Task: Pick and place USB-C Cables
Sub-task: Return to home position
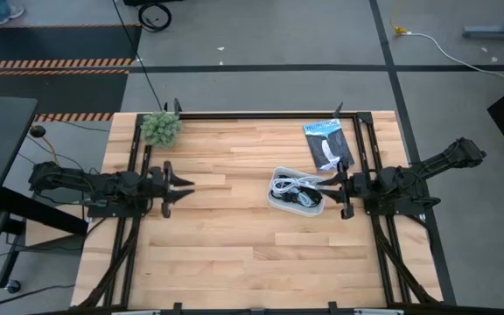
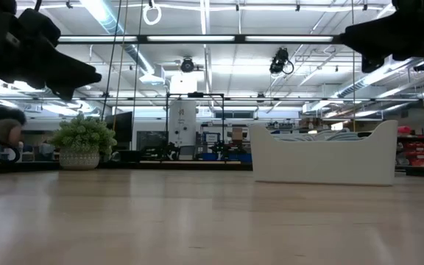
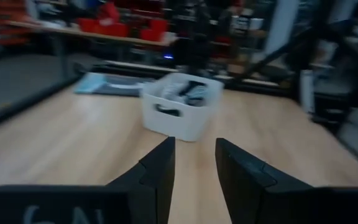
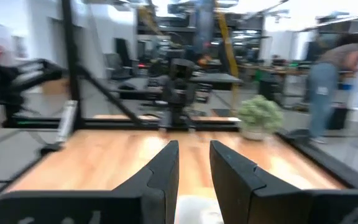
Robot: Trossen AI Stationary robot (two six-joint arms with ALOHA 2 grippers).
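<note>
Right of table centre: white tray (image 1: 272, 196) on the wood, USB-C Cables (image 1: 300, 187) heaped inside it. White and black cords show; the rest cannot be told apart. Right gripper (image 1: 334, 185) raised just beside tray's right end, fingers narrowly parted, gripping nothing. Left gripper (image 1: 188, 185) over table's left half, well apart from tray, fingers likewise slightly parted, empty. Black packet (image 1: 326, 144) flat beyond tray. Potted plant (image 1: 160, 129) at far left corner.
</note>
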